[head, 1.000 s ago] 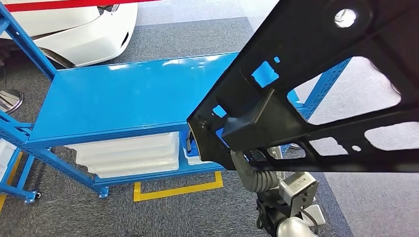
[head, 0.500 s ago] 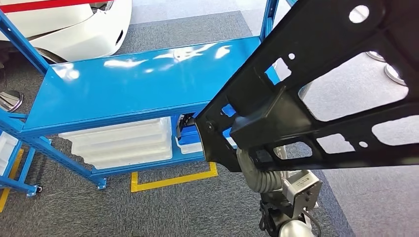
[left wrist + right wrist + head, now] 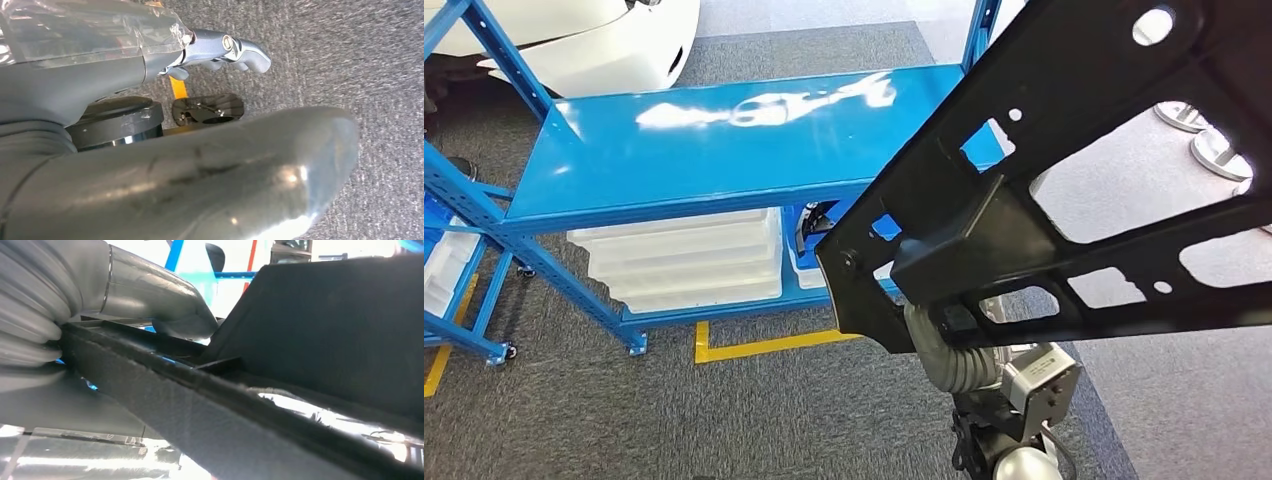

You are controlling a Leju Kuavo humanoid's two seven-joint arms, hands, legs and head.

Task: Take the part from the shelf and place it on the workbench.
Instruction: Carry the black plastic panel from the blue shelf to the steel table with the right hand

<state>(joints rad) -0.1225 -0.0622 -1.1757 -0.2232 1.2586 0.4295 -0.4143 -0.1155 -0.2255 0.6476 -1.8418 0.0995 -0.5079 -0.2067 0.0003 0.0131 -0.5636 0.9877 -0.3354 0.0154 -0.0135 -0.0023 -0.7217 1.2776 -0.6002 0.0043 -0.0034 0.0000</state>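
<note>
Meanwhile the whole head view is shifting, so the blue shelf [image 3: 714, 150] now is sitting further up and slightly right. The right hand [image 3: 150, 295] is gripping the black part [image 3: 1064, 190], a flat frame with cut-out openings, held above grey carpet [image 3: 724, 420]. The left hand [image 3: 220, 47] is hanging with fingers curled on nothing.

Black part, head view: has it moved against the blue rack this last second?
Yes. A corner of the part showed against the front edge of the rack; now it sits below that edge, towards the robot. The whole view shifted.
</note>
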